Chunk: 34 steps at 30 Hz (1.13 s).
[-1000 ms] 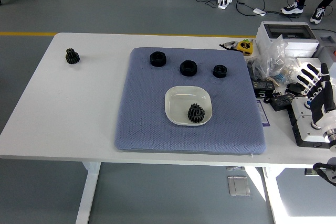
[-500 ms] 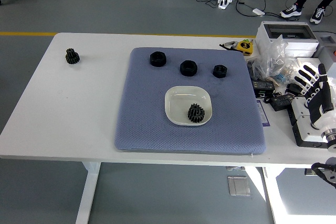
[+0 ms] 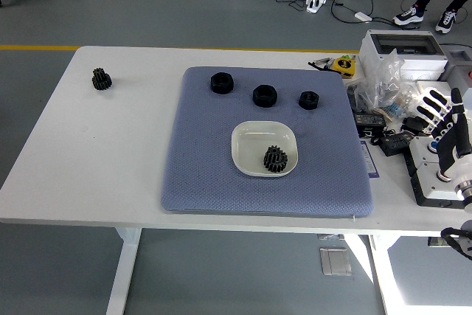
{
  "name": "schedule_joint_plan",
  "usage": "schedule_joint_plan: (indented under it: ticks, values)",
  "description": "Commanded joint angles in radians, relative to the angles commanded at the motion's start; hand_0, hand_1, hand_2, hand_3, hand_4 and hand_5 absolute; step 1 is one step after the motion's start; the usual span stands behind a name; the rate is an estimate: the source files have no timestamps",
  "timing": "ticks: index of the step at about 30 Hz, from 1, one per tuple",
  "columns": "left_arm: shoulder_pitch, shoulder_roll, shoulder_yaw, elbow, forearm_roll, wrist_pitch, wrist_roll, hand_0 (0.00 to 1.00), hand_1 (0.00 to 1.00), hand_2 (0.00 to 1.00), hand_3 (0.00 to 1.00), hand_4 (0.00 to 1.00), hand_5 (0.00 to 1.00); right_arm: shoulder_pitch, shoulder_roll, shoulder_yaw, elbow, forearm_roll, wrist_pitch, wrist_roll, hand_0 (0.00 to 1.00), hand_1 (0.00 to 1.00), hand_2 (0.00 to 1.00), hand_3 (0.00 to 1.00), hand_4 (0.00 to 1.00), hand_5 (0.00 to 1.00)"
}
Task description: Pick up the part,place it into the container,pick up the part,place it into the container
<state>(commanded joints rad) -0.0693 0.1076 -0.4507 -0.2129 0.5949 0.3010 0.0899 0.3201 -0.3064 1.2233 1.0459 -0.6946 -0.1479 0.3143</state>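
Fingers spread, right hand [image 3: 441,119] shifted slightly vs 0.5s ago; parts unmoved.

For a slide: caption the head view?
One gear in the white dish, another left on the table; right hand open.

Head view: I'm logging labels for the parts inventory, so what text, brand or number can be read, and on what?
None is readable.
Yellow tape measure: dark marking, too blurred to read.
Grey box: no legible print.
Black parts and white dish: no markings visible.
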Motion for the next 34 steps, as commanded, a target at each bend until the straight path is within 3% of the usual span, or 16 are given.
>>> schedule_joint_plan:
  ticks: [34]
  values:
    - [-0.004, -0.001, 0.013, -0.001, -0.021, 0.001, -0.006, 0.625, 0.628, 0.619, 0.562, 0.627, 0.562, -0.002, -0.001, 0.000, 0.005, -0.004, 0.007, -0.006, 0.797, 0.781, 0.794, 0.792, 0.998, 0.864]
